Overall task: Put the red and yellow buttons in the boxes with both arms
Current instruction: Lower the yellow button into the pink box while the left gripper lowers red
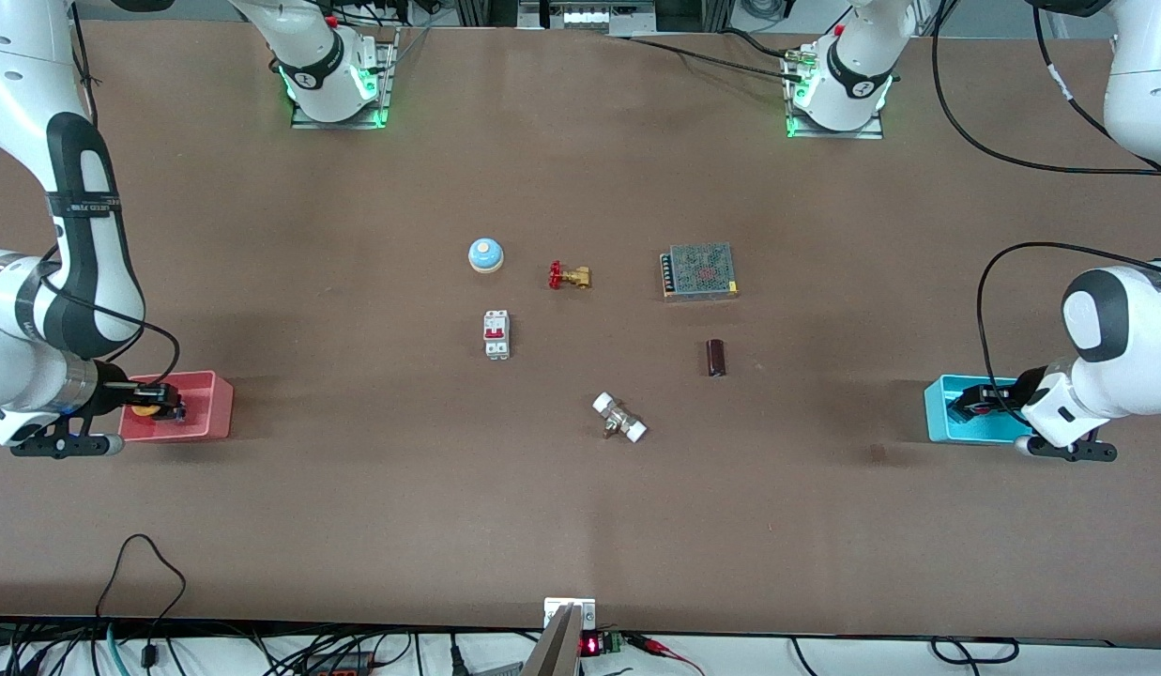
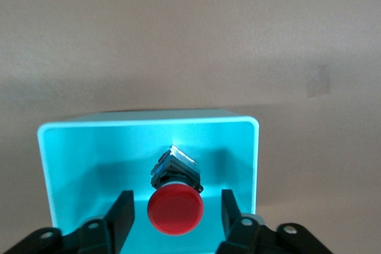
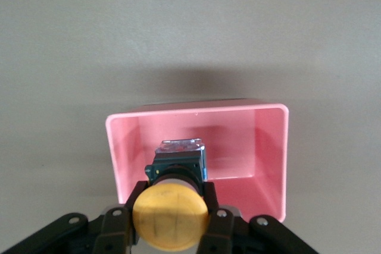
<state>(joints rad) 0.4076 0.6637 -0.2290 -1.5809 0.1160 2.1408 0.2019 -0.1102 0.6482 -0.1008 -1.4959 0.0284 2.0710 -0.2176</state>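
Observation:
My left gripper (image 1: 970, 404) hangs over the cyan box (image 1: 946, 424) at the left arm's end of the table. In the left wrist view its fingers (image 2: 122, 206) stand open on either side of the red button (image 2: 175, 209), clear of it; the button rests inside the cyan box (image 2: 149, 122). My right gripper (image 1: 167, 406) is over the pink-red box (image 1: 209, 413) at the right arm's end. It is shut on the yellow button (image 1: 148, 410). In the right wrist view the fingers (image 3: 209, 197) clamp the yellow button (image 3: 170, 215) above the pink box (image 3: 262, 147).
Mid-table lie a blue dome bell (image 1: 485, 254), a brass valve with a red handle (image 1: 570, 276), a mesh-topped power supply (image 1: 699, 270), a white circuit breaker (image 1: 496, 333), a dark cylinder (image 1: 716, 358) and a white-ended fitting (image 1: 619, 418).

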